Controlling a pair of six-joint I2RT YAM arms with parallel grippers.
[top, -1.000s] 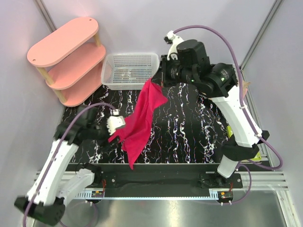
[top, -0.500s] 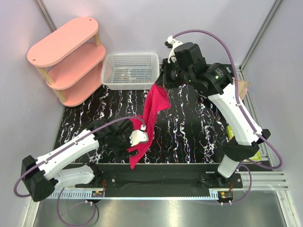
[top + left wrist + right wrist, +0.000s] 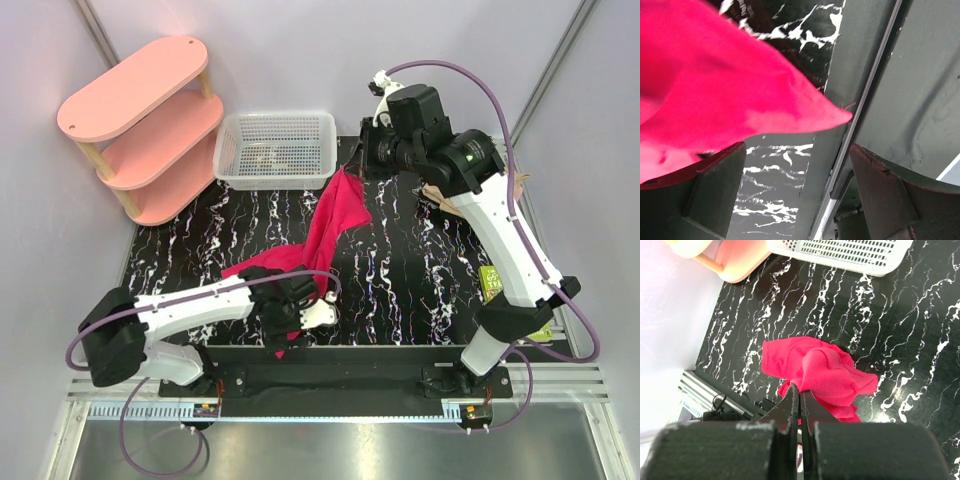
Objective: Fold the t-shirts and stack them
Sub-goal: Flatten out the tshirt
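Observation:
The bright crimson-pink t-shirt [image 3: 322, 232] hangs from my right gripper [image 3: 357, 172], which is shut on a bunched top fold [image 3: 826, 371]; its fingertips [image 3: 800, 390] are pressed together. The shirt slopes down to the table's front left, and its lower part lies on the black marbled table [image 3: 420, 270]. My left gripper [image 3: 316, 310] is at the shirt's low end near the front edge. In the left wrist view its jaws [image 3: 797, 150] stand wide open, with a pointed corner of the shirt [image 3: 740, 95] just beyond them. A tan cloth [image 3: 441, 198] peeks from behind the right arm. Grey and pale pink shirts are out of view.
A white mesh basket [image 3: 276, 150] stands at the back middle. A pink three-tier shelf [image 3: 140, 125] stands at the back left. A small yellow-green thing [image 3: 491, 281] lies by the right arm's lower link. The metal front rail [image 3: 330, 375] runs under the left gripper.
My left arm swung right and down toward the front edge, along the shirt's lower end. My right gripper shifted slightly right with the shirt, and more cloth now rests on the table.

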